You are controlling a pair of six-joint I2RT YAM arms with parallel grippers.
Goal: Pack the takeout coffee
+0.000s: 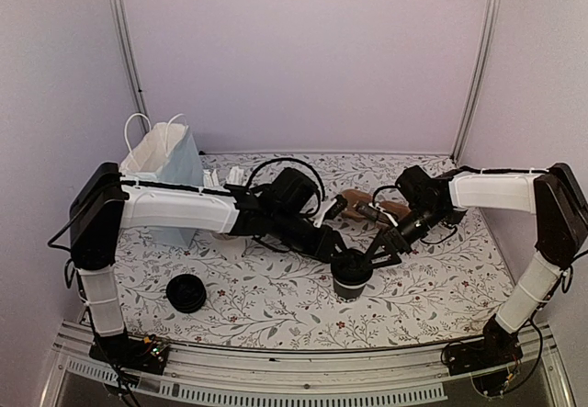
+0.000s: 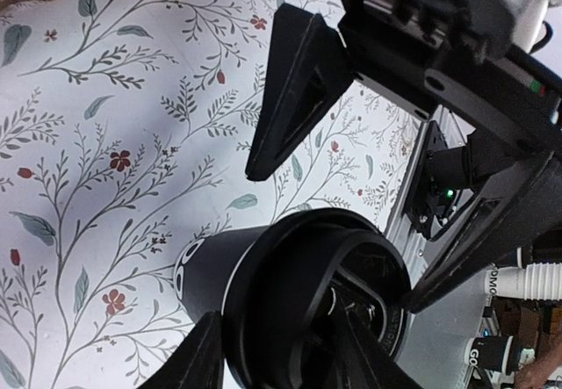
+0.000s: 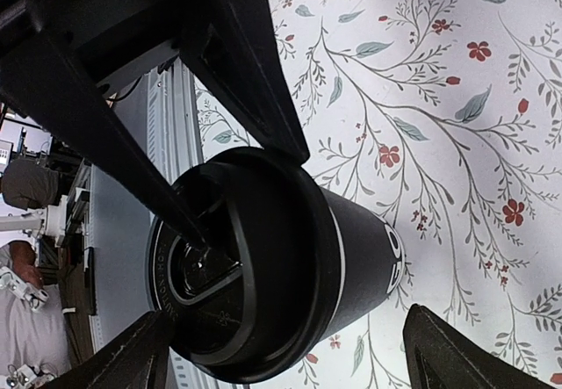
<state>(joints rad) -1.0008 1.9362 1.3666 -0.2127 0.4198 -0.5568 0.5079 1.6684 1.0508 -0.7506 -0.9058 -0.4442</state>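
Takeout coffee (image 1: 350, 276) upright, in closing left pincer (image 2: 274, 317), between fingers (image 3: 457, 354) of wide-open right pincer (image 3: 288, 317).

Pale lilac walls (image 1: 303, 58), floral tabletop (image 1: 276, 310) (soft light)

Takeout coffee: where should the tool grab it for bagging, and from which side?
Takeout coffee: probably best gripped on the paper wall just under the lid, coming down from above. It stands upright, round and widening upward, so the lid rim should stop it slipping.
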